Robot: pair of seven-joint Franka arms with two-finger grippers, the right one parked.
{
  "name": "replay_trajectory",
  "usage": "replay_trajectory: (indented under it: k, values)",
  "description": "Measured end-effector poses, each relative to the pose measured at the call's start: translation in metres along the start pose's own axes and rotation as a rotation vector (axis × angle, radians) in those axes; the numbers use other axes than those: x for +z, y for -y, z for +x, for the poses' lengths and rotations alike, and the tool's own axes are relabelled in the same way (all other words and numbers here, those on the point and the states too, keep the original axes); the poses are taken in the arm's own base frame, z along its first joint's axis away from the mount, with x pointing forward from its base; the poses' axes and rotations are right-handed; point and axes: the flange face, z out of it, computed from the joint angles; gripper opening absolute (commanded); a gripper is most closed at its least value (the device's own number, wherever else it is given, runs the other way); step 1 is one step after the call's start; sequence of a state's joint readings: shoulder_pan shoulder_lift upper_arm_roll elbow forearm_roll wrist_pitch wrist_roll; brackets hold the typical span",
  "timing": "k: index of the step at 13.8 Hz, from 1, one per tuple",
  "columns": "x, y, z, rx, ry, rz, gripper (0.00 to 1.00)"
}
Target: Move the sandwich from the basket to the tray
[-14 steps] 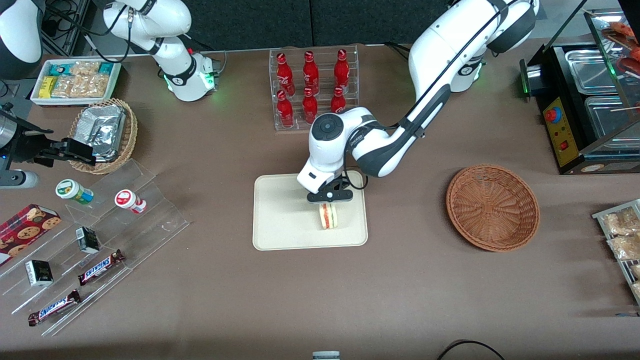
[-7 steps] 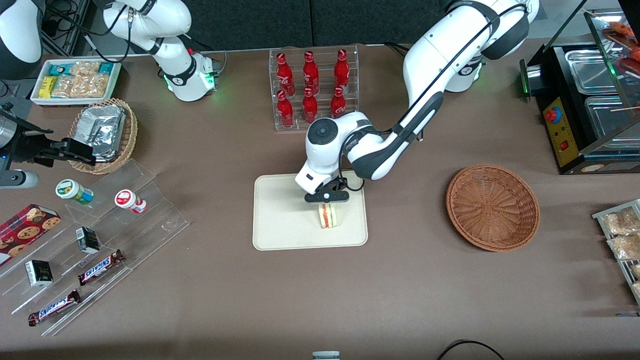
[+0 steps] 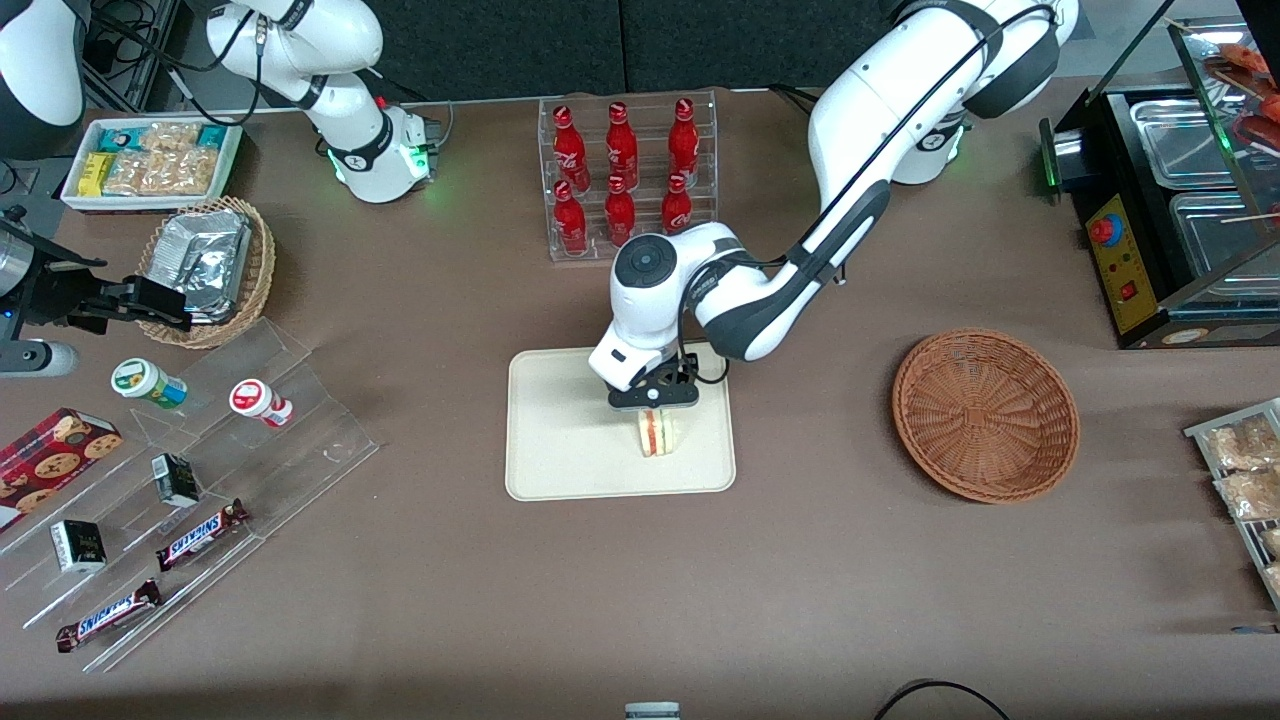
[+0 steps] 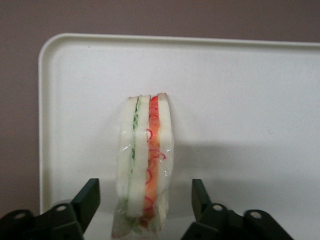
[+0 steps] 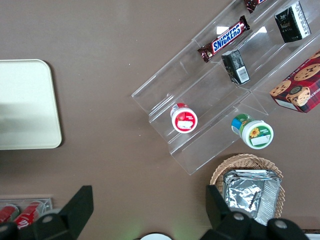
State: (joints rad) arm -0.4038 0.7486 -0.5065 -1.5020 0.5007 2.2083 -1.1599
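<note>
The sandwich (image 3: 657,432) stands on its edge on the cream tray (image 3: 570,440), nearer the working arm's end of the tray. In the left wrist view the sandwich (image 4: 145,165) is wrapped in clear film, with its green and red-orange filling showing, on the tray (image 4: 240,90). My left gripper (image 3: 654,398) is right above it. The gripper (image 4: 145,192) is open, with one finger (image 4: 89,197) on each side of the sandwich and a gap between each finger and the bread. The reddish-brown wicker basket (image 3: 985,413) sits empty toward the working arm's end.
A clear rack of red bottles (image 3: 625,175) stands farther from the front camera than the tray. A clear stepped display (image 3: 200,470) with snacks, a tan basket of foil packs (image 3: 205,265) and a white snack bin (image 3: 150,160) lie toward the parked arm's end. A food warmer (image 3: 1180,200) stands at the working arm's end.
The left arm's wrist has shifted slightly toward the parked arm's end. The sandwich stays in the same spot on the tray.
</note>
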Motion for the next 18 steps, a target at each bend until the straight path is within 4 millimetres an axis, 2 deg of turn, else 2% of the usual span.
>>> replay_trajectory:
  k: [2,5,9,11,13,15,18]
  values:
    - [-0.036,0.005,0.01,-0.054,0.009,-0.006,1.0]
    - [-0.113,0.035,0.035,-0.144,0.002,0.015,1.0]
    - [-0.228,0.107,0.061,-0.288,-0.01,0.055,1.0]
    - [-0.268,0.14,0.066,-0.343,-0.023,0.082,1.0]
    - [-0.292,0.168,0.07,-0.351,-0.02,0.105,1.0]
    - [-0.306,0.198,0.079,-0.338,0.0,0.121,1.0]
    - [-0.324,0.259,0.099,-0.289,0.073,0.114,1.0]
